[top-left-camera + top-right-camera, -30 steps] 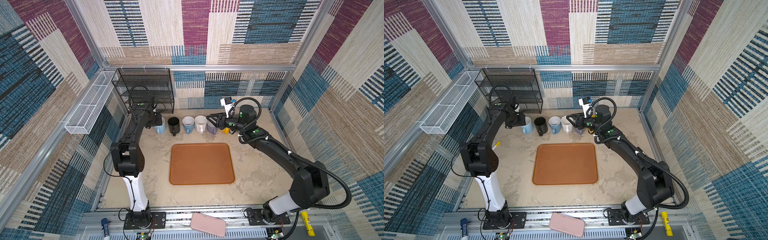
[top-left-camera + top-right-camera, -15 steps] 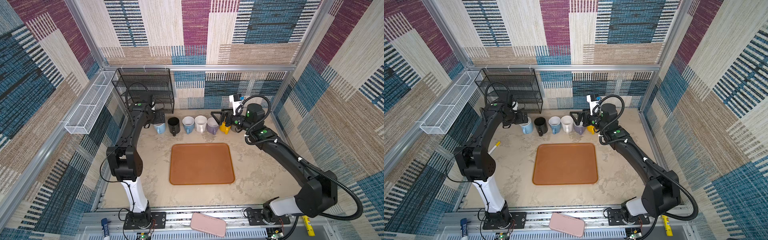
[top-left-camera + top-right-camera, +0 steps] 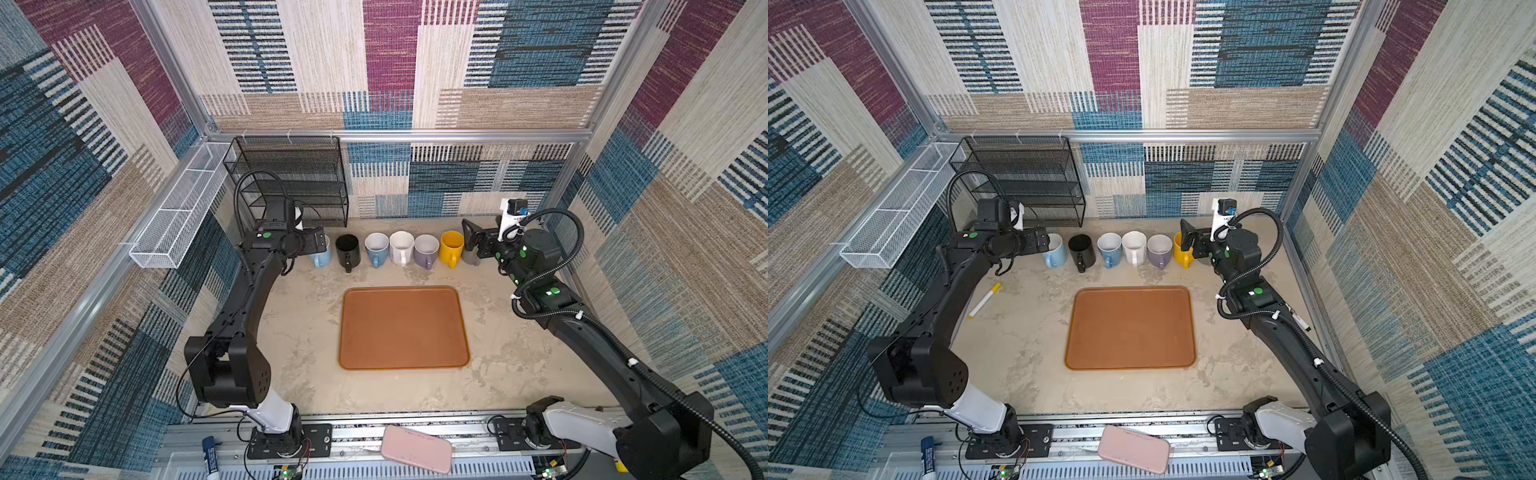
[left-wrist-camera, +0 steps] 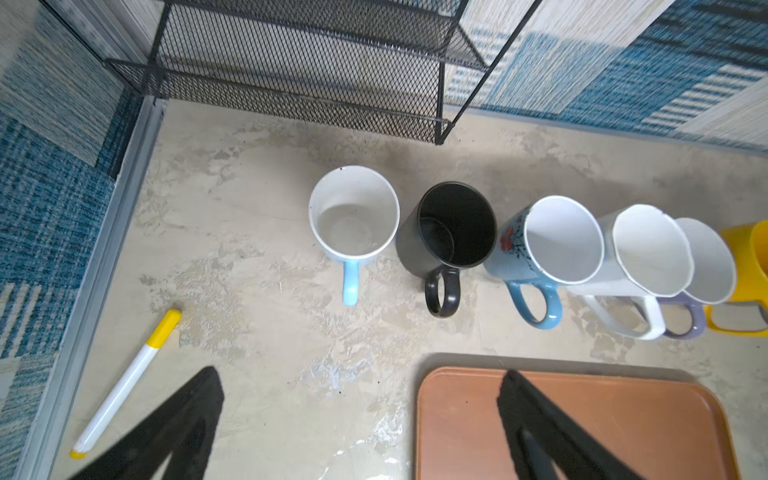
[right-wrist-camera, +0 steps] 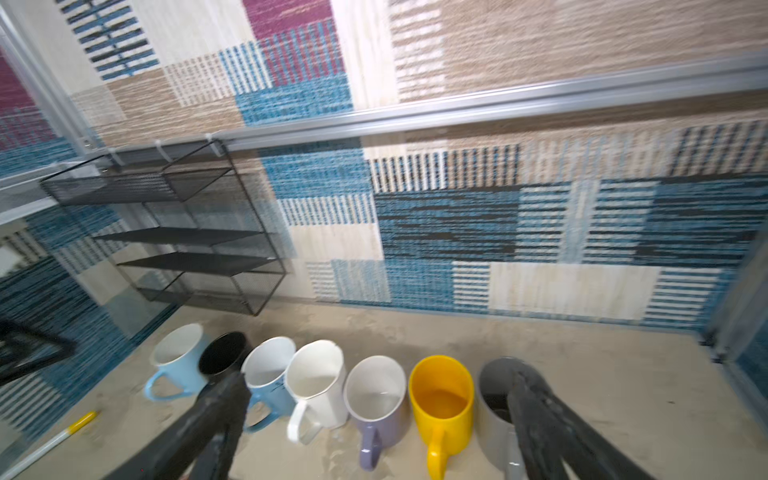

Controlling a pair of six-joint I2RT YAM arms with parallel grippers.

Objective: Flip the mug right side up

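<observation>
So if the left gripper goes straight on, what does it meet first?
Probably the light blue mug, which lies ahead of the open left gripper; depth is unclear, so maybe the tabletop first.

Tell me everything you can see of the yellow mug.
The yellow mug is glossy and ceramic-looking, yellow inside and out. It stands upright, mouth up, and looks empty. Its single loop handle points away from the back wall, toward the brown tray. It stands on the mottled table in the row of mugs, between the lavender mug and the grey mug, close to both; whether they touch is unclear.
</observation>
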